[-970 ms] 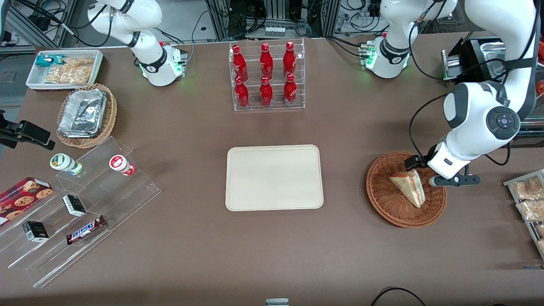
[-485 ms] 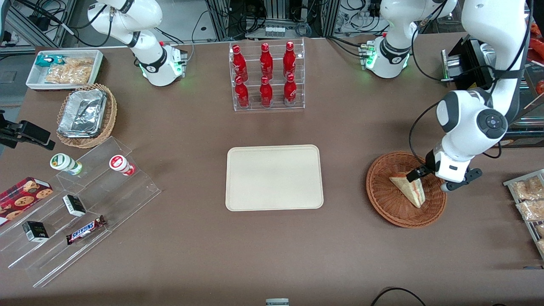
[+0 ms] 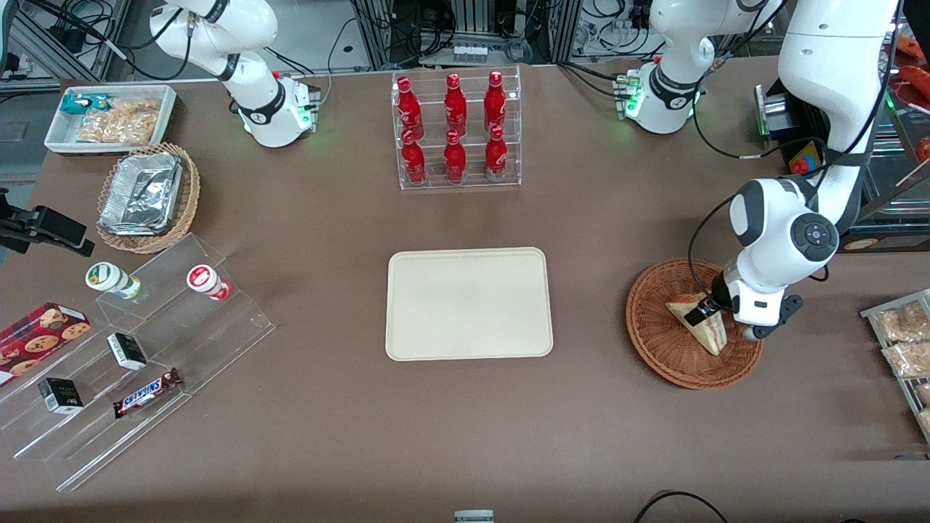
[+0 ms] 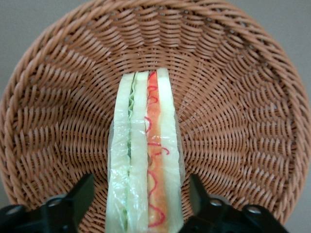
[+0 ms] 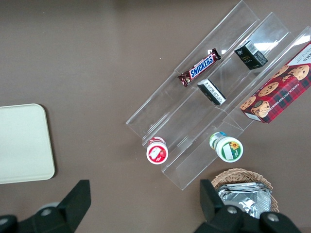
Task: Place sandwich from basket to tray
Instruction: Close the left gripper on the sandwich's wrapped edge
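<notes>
A: What sits nearest the front camera?

B: At the right of the front view, the basket (image 3: 657,345) holds the sandwich (image 3: 708,335), a wedge with its cut edge upward.

A: And the gripper (image 3: 716,312)?

B: It hangs low over the sandwich, its fingers (image 4: 73,204) spread wide, one on each side of the bread, apart from it.

A: Farther back?

B: The tray (image 3: 468,303) lies at frame centre, well apart from the basket. Above it in the frame stands a rack of red bottles (image 3: 455,131).
</notes>
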